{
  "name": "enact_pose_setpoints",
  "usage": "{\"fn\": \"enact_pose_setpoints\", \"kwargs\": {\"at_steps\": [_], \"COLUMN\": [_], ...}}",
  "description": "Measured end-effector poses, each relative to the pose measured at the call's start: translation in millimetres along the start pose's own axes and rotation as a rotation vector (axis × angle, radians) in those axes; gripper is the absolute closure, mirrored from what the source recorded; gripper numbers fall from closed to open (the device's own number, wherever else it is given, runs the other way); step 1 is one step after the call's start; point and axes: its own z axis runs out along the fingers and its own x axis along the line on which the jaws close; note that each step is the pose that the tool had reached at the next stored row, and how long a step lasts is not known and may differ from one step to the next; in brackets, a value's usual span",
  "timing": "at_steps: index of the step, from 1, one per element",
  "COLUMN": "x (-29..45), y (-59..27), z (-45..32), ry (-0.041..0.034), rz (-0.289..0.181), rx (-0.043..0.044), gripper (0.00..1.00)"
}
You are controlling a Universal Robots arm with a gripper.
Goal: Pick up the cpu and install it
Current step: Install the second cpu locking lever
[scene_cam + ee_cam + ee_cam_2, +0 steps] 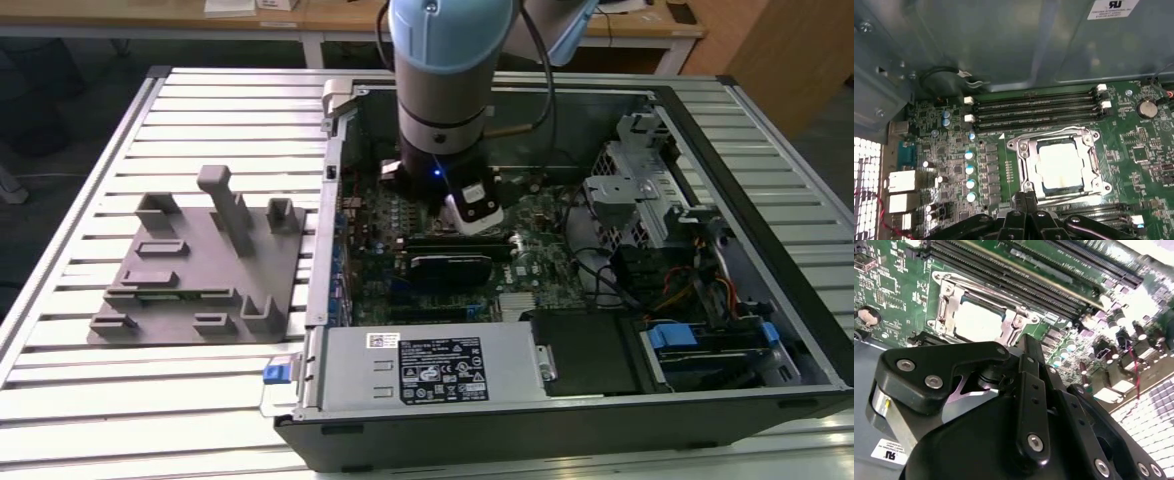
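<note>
The hand (pixel 477 215) is seen low inside the open computer case (pixel 747 395), just above the motherboard (pixel 1134 145). In both wrist views the black linkages of the hand are presented; the hand is closed, and nothing is seen to be carried.

Just beyond the hand, the cpu (pixel 1060 165) is seen lying flat inside the socket frame (pixel 1021 165), its pale metal top glaring under the light. It is also picked out in the second wrist view (pixel 976 320), bounded by the metal frame on all sides. It appears seated level, though the glare leaves this uncertain: a slight tilt at one corner could not be ruled out.

Memory slots (pixel 1036 107) are noted beside the socket, capacitors (pixel 970 170) along the other side. Outside the case, a grey fixture block (pixel 200 265) is seen on the slatted surface (pixel 80 390), at the exterior view's left.

Risks judged from here: if the chip is not fully keyed in, pressure from the hand would bend socket pins. A sideways drift would bring the linkages against the frame or the capacitors. If the chip were gripped, a lift would drag it out of the socket.
</note>
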Motion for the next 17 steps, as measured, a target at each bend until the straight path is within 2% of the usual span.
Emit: {"fn": "enact_pose_setpoints", "kwargs": {"at_steps": [4,10,17], "x": [-2.3,-11.4,-27.2], "y": [7.7,15.3,22.5], "z": [2.4,4.7,7.1], "ry": [-0.0021,-0.0054,-0.0074], "rz": [-0.001,-0.001,-0.002], "rx": [0.0163,0.0392,0.0545], "gripper": [0.89,0.89,0.89]}}
